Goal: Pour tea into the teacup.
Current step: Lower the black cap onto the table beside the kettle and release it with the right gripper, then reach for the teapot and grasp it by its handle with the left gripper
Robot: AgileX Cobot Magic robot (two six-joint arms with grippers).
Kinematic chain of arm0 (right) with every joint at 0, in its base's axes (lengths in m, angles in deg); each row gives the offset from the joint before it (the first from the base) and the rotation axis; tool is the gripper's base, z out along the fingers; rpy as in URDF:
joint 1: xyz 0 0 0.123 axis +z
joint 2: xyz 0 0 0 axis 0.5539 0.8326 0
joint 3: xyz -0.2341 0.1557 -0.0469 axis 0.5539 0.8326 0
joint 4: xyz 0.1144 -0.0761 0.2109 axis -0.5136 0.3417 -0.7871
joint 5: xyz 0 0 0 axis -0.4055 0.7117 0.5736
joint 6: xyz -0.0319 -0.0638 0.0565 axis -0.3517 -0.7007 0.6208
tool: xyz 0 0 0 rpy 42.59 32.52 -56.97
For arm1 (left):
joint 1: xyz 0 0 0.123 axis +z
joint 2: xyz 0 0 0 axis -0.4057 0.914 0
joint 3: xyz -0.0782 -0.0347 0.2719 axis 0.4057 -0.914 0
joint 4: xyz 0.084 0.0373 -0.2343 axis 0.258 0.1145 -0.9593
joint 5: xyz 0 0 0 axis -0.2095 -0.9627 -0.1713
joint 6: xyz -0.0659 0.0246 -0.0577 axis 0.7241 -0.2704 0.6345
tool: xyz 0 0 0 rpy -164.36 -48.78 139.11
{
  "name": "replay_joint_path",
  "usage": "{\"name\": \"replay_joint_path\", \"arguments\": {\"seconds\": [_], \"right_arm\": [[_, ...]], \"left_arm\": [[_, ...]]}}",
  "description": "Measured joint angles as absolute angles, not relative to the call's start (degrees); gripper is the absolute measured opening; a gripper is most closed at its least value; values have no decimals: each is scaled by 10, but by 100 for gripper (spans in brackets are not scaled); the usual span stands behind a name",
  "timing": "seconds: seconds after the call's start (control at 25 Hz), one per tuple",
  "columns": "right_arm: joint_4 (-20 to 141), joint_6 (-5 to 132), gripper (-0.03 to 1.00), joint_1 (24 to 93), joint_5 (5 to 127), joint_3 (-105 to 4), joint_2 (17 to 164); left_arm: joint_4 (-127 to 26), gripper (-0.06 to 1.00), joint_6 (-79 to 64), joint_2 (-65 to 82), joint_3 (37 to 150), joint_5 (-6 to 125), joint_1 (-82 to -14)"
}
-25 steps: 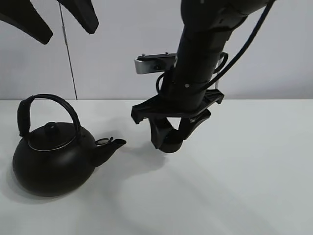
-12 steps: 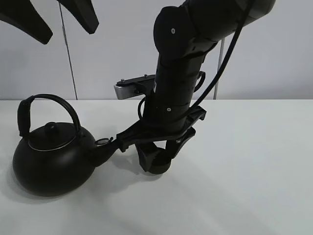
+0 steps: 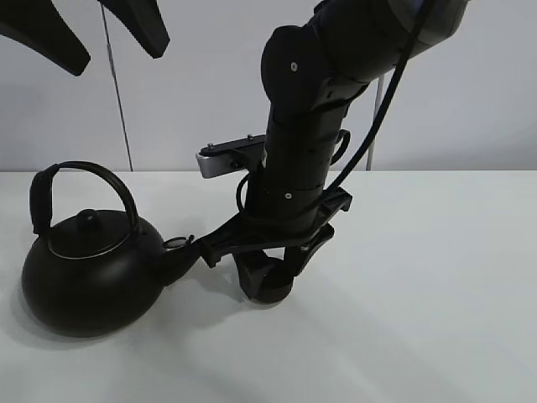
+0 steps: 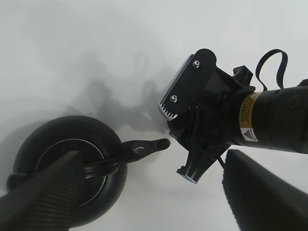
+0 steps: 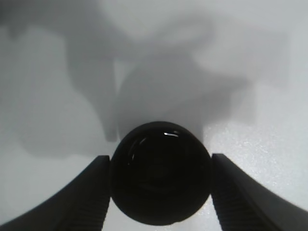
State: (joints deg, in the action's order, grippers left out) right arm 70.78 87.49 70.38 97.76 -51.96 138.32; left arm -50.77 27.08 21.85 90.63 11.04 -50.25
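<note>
A: Teacup [image 5: 160, 173]?
B: Clamped between the right fingers [image 5: 89, 192], low at the bench [image 3: 436, 294], just beside the kettle [image 3: 88, 273] spout. Whether it touches down, I cannot tell.
A: Left fingers [image 4: 43, 192]?
B: Spread wide, holding nothing, high above the kettle.

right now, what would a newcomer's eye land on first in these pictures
The big black arm in the middle of the high view, its gripper shut on a small black teacup near the kettle's spout. Next, the round black kettle with its arched handle, standing at the left on the white table.
</note>
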Motion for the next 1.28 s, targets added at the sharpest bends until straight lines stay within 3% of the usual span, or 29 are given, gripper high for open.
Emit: {"name": "replay_joint_path", "arguments": {"seconds": [0.24,0.48,0.72,1.28], "right_arm": [[709,877,41,704,978,-520,1384],[709,877,56,704,990,-526,1382],[711,885,58,702,1042,-549,1337],[690,951,58,561,1151,-549,1152]], "left_arm": [[-508,57,271,218,906,110,-503],[-508,57,271,218,906,110,-503],[-508,57,271,218,906,110,-503],[-508,57,271,218,906,110,-503]]}}
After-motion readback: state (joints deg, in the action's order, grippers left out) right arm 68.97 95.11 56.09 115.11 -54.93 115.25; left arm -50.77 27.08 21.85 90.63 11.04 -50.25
